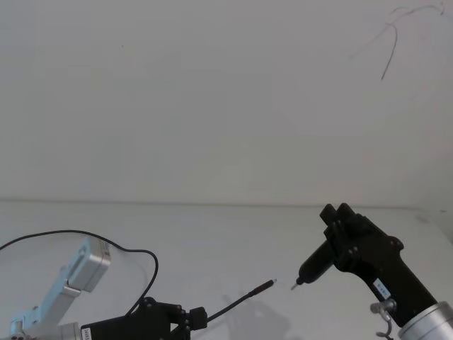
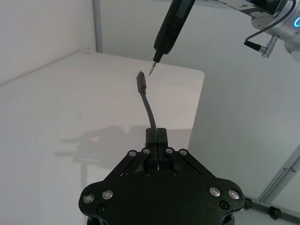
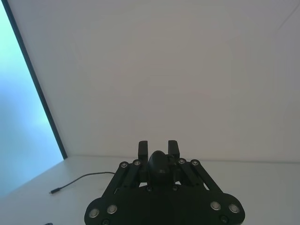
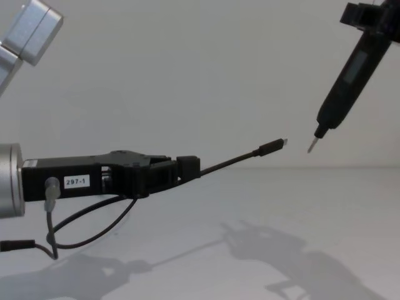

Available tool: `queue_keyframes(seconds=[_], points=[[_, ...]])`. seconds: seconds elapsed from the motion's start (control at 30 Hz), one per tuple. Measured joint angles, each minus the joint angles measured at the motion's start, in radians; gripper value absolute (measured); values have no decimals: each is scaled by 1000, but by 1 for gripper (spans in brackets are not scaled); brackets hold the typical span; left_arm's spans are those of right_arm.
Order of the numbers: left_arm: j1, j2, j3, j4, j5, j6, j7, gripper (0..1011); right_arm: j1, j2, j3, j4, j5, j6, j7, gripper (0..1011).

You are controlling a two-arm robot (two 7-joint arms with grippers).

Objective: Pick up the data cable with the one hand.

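Left gripper clamped on data cable

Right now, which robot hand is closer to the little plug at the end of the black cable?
Left. The left gripper is shut on the data cable, well behind its plug. The right gripper holds a pen-like tool beyond the plug, higher up.
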Motion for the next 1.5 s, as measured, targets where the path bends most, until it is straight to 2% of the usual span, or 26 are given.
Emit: queue_keyframes(seconds=[0.57, 1.5], points=[[0, 1, 0, 0, -1, 0, -1, 17, 16, 0, -16, 1, 23, -13, 11, 251], [0, 1, 0, 0, 0, 0, 0, 17, 49, 8, -70, 40, -3, -62, 16, 251]])
